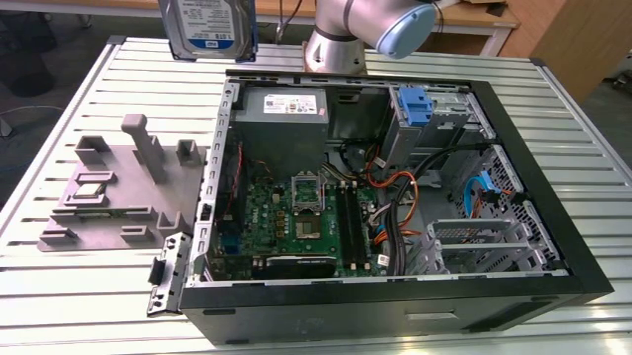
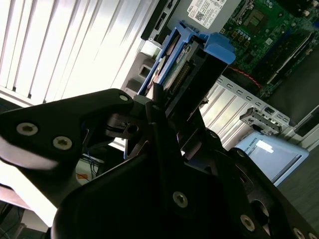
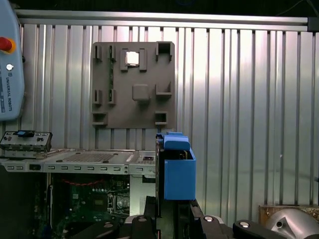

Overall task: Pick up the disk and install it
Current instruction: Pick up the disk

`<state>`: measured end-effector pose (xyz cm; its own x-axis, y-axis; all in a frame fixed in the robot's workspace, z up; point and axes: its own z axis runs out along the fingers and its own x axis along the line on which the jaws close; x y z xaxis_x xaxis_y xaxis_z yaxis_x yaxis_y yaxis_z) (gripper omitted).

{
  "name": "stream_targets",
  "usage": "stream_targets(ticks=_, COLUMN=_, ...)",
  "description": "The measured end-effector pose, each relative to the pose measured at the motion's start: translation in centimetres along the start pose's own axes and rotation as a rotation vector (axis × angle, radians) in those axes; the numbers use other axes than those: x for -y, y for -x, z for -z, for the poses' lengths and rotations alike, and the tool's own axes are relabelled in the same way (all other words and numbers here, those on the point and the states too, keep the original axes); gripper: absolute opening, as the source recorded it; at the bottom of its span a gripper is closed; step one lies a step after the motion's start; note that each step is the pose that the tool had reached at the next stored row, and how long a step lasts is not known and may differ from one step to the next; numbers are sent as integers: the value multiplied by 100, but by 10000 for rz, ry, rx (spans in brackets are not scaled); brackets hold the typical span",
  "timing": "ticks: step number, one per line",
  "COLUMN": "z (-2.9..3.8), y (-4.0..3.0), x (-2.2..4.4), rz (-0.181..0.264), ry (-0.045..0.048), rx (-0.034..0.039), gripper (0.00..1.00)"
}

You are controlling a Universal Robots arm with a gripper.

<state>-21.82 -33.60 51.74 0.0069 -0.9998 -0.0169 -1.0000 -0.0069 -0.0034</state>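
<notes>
Slatted aluminium table. On it: open black computer case lying on side; grey fixture plate just beside, toward exterior view's left.

Top of disk out of view

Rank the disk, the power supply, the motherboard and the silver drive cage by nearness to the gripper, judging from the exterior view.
1. disk, held in the gripper
2. power supply, back corner of the case
3. motherboard, mid case
4. silver drive cage, front, exterior view's right
</notes>
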Motion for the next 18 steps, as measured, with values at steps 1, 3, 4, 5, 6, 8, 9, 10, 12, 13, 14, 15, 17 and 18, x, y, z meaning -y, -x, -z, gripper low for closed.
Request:
stream_targets(ticks=1, z=-1, y=0, x=16, rz=0, ry=0, rx=0, gripper=35)
stream_targets(ticks=3, z=-3, y=0, x=50, rz=0, ry=0, rx=0, gripper=35)
stream_targets(ticks=4, z=-4, y=-1, x=67, rz=1, ry=0, rx=0, gripper=35)
stream_targets(ticks=5, z=-5, y=0, x=83, rz=0, ry=0, rx=0, gripper=35)
stream_targets(ticks=6, z=-6, y=-1, x=98, rz=0, ry=0, rx=0, gripper=35)
stream_targets(ticks=8, z=-7, y=-1, x=127, rz=0, ry=0, rx=0, gripper=35)
stream_targets(ticks=9, z=-8, y=-1, x=141, rz=0, ry=0, rx=1, gripper=35)
stream_targets(ticks=10, z=-9, y=-1, x=154, rz=0, ry=0, rx=0, gripper=35)
stream_targets(ticks=12, z=-10, y=-1, x=177, rz=0, ry=0, rx=0, gripper=35)
stream_targets(ticks=13, z=-10, y=-1, x=188, rz=0, ry=0, rx=0, gripper=35)
stream_targets(ticks=14, z=-10, y=-1, x=196, rz=0, ry=1, rx=-1, gripper=35)
stream_targets(ticks=15, z=-10, y=-2, x=197, rz=1, ry=0, rx=0, gripper=35)
stream_targets(ticks=17, z=-10, y=-2, x=197, rz=-1, ry=0, rx=0, gripper=35)
stream_targets(ticks=18, z=-10, y=-2, x=197, rz=-1, ry=0, rx=0, gripper=35)
